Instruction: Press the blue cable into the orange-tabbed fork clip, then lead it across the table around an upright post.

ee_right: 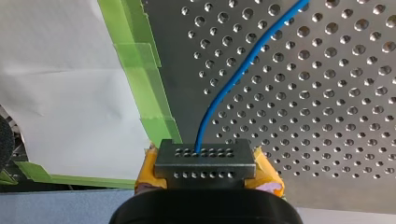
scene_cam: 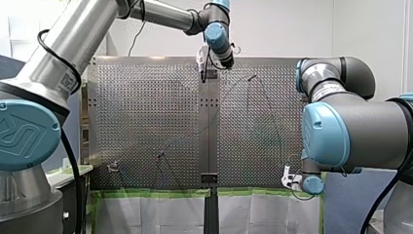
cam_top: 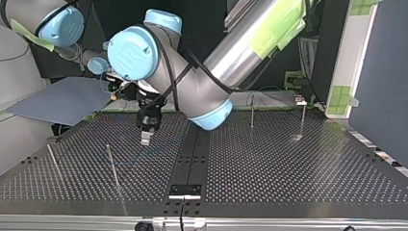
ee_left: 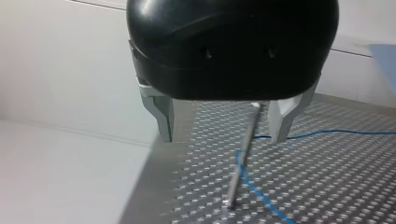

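At the table's near edge in the front view, my right gripper (ee_right: 204, 156) has its yellow-padded fingers squeezed tight on a holed metal block, from which the blue cable (ee_right: 233, 79) runs off over the holey table (ee_right: 327, 116). Far across it, my left gripper (ee_left: 223, 128) hangs with metal fingers wide apart (holding nothing). A thin upright post (ee_left: 237, 182) stands just ahead of them, and the cable bends right beside it.

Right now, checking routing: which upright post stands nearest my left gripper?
The post second from the top view's left, just beside my left gripper; the other three stand farther off.
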Available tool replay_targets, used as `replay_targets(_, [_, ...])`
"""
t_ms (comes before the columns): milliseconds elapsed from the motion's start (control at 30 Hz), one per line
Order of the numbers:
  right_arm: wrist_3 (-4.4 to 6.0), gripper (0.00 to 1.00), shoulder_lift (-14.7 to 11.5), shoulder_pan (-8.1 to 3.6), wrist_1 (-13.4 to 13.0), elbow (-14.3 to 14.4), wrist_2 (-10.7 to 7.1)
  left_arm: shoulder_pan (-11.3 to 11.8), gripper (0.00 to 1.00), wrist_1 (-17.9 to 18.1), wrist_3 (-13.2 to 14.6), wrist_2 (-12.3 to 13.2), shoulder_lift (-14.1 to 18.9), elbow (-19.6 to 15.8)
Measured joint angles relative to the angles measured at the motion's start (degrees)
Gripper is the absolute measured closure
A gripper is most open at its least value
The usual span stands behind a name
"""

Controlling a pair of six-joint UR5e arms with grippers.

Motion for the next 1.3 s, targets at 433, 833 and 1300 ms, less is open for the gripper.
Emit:
replay_targets(433, [0.09,1.0,0.01,0.07,0.15,0.0,-0.71,0.47,0.0,7.23,-3.28,-0.25,7.24,-7.24])
replay_targets(833, [0.09,1.0,0.02,0.0,0.17,0.0,-0.83,0.49,0.0,13.25,-4.95,1.01,13.27,-13.3])
replay_targets(1300, [0.09,1.0,0.01,-0.01,0.18,0.01,-1.25,0.51,0.0,20.06,-6.57,0.96,20.07,-20.08])
